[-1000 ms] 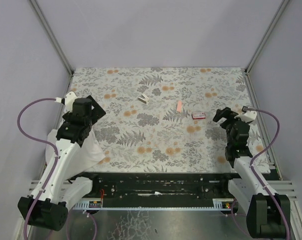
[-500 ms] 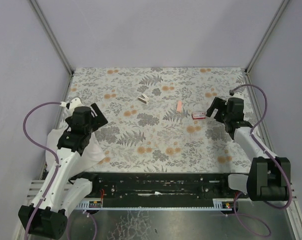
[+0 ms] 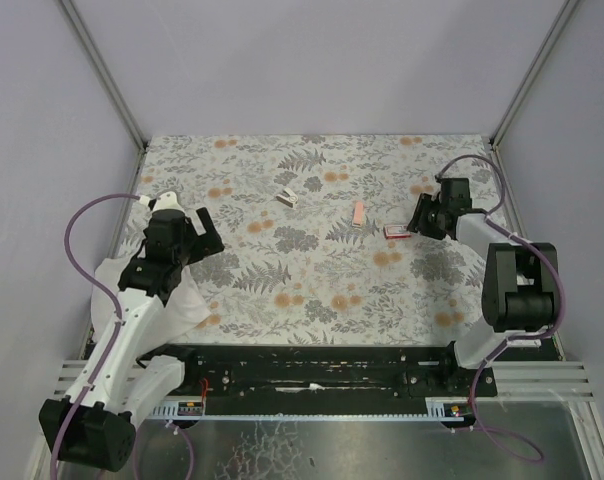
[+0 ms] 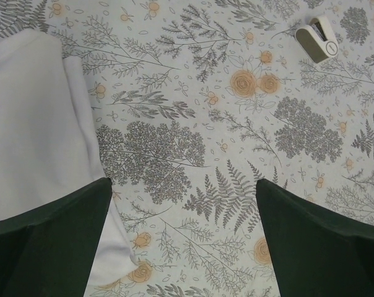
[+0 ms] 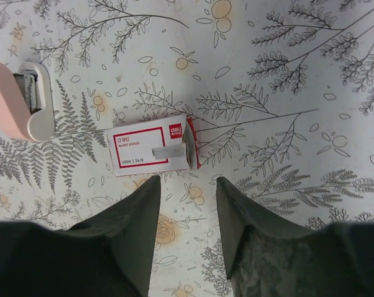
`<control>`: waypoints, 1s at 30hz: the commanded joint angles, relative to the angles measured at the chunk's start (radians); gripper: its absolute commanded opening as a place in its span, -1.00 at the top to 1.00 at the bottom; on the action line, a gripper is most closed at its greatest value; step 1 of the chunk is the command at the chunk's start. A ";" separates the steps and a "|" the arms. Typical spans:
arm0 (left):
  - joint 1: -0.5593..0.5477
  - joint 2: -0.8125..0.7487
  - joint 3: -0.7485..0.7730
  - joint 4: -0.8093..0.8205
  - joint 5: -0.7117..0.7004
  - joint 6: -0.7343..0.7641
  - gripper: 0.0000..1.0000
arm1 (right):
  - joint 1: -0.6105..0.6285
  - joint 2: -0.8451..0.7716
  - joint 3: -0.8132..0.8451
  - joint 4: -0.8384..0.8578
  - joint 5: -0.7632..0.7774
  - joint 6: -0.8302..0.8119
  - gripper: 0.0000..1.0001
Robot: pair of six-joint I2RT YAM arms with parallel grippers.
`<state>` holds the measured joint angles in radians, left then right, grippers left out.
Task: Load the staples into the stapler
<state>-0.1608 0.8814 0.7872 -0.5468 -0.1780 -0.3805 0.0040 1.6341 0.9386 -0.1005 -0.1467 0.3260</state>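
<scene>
Floral table (image 3: 312, 275) | staples box (image 5: 151, 147) flat, red-edged, pale label

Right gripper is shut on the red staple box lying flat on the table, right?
Not shut: the right gripper is open, jaws apart just short of the red staple box, which lies flat on the table, untouched. The right wrist view shows it.

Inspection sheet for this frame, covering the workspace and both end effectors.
Surface: floral-patterned table.
Job's things: red staple box lies just ahead of the right end effector; pink stapler beside it, apart.
Clutter: small beige tool at far centre; white cloth by the left arm.
End effectors: left end effector open above the table; right end effector open, empty.
Cables: purple cables loop off each arm.
Surroundings: pale walls, metal frame posts.
</scene>
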 commanded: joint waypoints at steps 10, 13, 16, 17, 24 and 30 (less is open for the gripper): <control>0.009 -0.092 0.015 0.109 0.042 0.046 -1.00 | 0.002 0.128 0.111 -0.069 -0.054 -0.049 0.32; 0.009 -0.085 0.031 0.136 0.065 0.044 -1.00 | 0.002 0.139 0.115 -0.069 -0.053 -0.044 0.32; 0.009 -0.071 0.052 0.146 0.082 0.055 -1.00 | 0.002 0.144 0.118 -0.063 -0.053 -0.044 0.32; 0.009 -0.071 0.055 0.153 0.085 0.056 -1.00 | 0.002 0.147 0.122 -0.062 -0.056 -0.044 0.32; 0.009 -0.096 0.032 0.202 0.107 0.049 -1.00 | 0.002 0.157 0.154 -0.061 -0.081 -0.045 0.30; 0.009 -0.128 0.001 0.219 0.093 0.058 -1.00 | 0.001 0.171 0.179 -0.063 -0.094 -0.048 0.23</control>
<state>-0.1562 0.7826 0.8051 -0.4053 -0.0925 -0.3450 0.0040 1.7996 1.0702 -0.1646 -0.2058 0.2939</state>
